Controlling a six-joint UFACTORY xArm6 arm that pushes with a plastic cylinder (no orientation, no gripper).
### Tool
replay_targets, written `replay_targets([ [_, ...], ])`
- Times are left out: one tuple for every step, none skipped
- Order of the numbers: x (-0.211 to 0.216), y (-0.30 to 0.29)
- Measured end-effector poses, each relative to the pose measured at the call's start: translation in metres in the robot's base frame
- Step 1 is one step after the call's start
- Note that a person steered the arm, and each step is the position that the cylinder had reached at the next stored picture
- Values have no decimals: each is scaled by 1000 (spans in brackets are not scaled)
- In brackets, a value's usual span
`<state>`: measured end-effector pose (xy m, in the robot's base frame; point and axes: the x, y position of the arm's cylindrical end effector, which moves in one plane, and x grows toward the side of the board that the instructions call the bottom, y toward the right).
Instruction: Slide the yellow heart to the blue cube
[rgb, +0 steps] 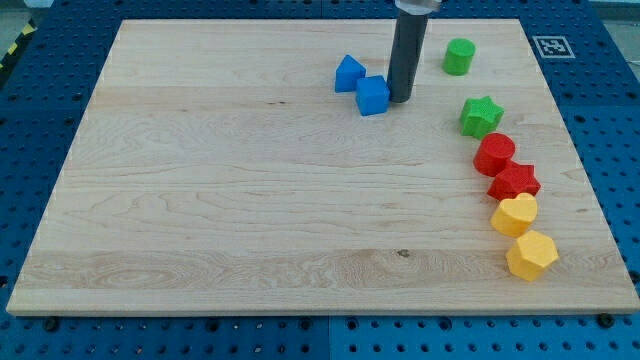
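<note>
A pale wooden board (250, 200) with visible grain lies on a blue perforated table (60, 60), and its whole left half carries no blocks. Toward the view's top, a little right of centre, sits a blue plastic block with a peaked, house-like top (349, 74); just beside it, lower and to the right, stands the blue plastic cube (373, 95). The arm carries no claw at all, only a straight dark rod, and my tip (401, 100) rests on the board against the right face of that blue cube, touching or nearly so. Further right, near the top edge, is a green plastic cylinder (460, 57), and below it a green star-shaped block (481, 116). From there a chain of blocks curves down the board's right side: a red rounded block (494, 154), then a red star-like block (514, 182) touching it, then the yellow plastic heart (514, 215), a glossy, faceted piece with a rounded lobed top, pressed against the red star above it. Just below and to the right sits a yellow hexagonal block (531, 255). The yellow heart lies well apart from the blue cube and from my tip.
</note>
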<state>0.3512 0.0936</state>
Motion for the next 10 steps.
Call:
replay_targets([
  [0, 2],
  [-4, 47],
  [-9, 105],
  [3, 162],
  [74, 189],
  [138, 205],
  [178, 207],
  [181, 206],
  [181, 182],
  [181, 145],
])
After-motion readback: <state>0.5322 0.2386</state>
